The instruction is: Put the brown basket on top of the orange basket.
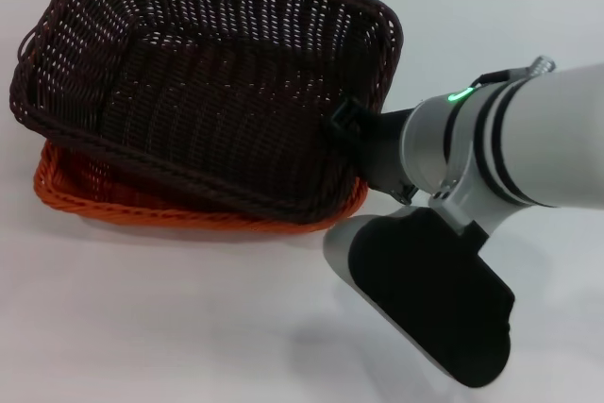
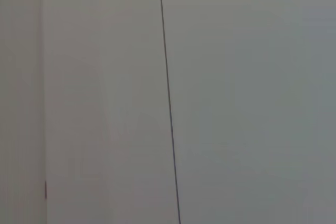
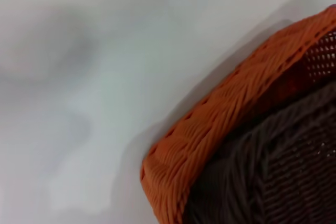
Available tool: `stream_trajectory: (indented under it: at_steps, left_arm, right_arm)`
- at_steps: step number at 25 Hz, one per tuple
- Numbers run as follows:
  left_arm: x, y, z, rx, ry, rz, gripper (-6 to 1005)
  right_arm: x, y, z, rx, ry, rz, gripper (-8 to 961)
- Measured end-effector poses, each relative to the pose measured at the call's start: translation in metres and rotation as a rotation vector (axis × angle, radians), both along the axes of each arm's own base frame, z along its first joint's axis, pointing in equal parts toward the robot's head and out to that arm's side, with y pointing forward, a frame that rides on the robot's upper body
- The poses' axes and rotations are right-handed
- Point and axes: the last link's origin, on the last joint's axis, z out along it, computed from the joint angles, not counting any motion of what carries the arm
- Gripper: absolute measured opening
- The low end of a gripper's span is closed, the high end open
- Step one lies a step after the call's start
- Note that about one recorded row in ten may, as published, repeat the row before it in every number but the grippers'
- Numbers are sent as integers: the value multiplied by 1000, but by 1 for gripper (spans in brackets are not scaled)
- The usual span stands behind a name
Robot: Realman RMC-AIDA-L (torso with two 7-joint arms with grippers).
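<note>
The brown basket (image 1: 189,92) sits tilted inside and over the orange basket (image 1: 113,200), and only the orange basket's near rim and left corner show under it. My right gripper (image 1: 347,125) is at the brown basket's right rim, with a black finger hooked over the rim, shut on it. In the right wrist view an orange basket corner (image 3: 210,145) lies on the table with the brown basket's weave (image 3: 273,182) pressed just inside it. My left gripper is out of view.
The baskets stand on a white table (image 1: 142,327). My right arm's grey and black forearm (image 1: 425,299) reaches across the front right. The left wrist view shows only a pale wall with a thin dark line (image 2: 168,98).
</note>
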Motion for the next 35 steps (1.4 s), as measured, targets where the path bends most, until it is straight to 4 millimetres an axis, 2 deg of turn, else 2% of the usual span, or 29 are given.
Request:
stream_trajectory:
  at_steps: [6, 10, 15, 20, 35]
  left_arm:
    - [1, 5, -2, -19, -9, 0, 724]
    - [1, 6, -2, -22, -8, -1, 724]
    - [2, 8, -2, -33, 3, -2, 724]
    - [2, 9, -1, -35, 11, 0, 724]
    - [2, 9, -2, -46, 18, 4, 724]
  right_arm:
    - [2, -18, 9, -14, 47, -6, 411]
    - [6, -36, 0, -67, 41, -6, 647]
    - [1, -50, -10, -110, 60, 23, 672]
    - [-4, -55, -15, -130, 69, 52, 682]
    - [-16, -51, -15, -116, 118, 97, 682]
